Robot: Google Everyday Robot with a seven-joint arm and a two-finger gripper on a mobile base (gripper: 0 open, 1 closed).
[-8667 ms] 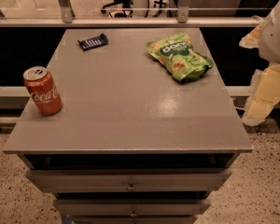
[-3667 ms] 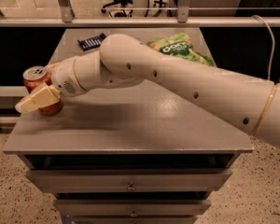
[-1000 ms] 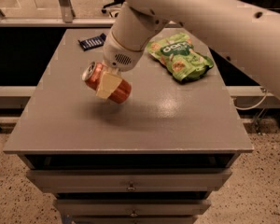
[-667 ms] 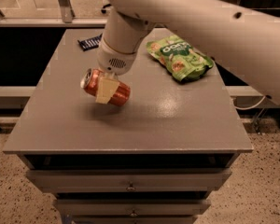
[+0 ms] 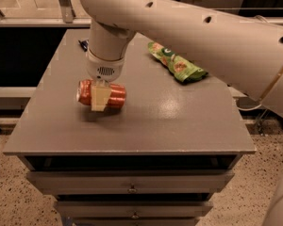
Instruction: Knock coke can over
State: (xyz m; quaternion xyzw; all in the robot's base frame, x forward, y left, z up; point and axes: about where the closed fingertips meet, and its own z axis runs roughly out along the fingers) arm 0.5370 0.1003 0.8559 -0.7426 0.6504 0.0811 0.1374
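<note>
The coke can (image 5: 114,93) is red-orange and lies horizontally, its silver top pointing left, over the left-middle of the grey table (image 5: 179,121). Its shadow falls just beneath it; I cannot tell whether it touches the top. My gripper (image 5: 100,96) comes straight down from above and is opening around the can's middle. One cream finger (image 5: 98,99) crosses the can's front; the other is hidden behind it. The thick white arm (image 5: 188,27) reaches in from the upper right.
A green snack bag (image 5: 177,62) lies at the table's back right. A small dark object (image 5: 83,44) peeks out behind the arm at the back left. Drawers (image 5: 132,182) sit under the tabletop. A railing and dark gap run behind the table.
The can went from upright at the left edge to lying on its side between my opening fingers. In the last second it turned from tilted to horizontal and came lower toward the tabletop.
</note>
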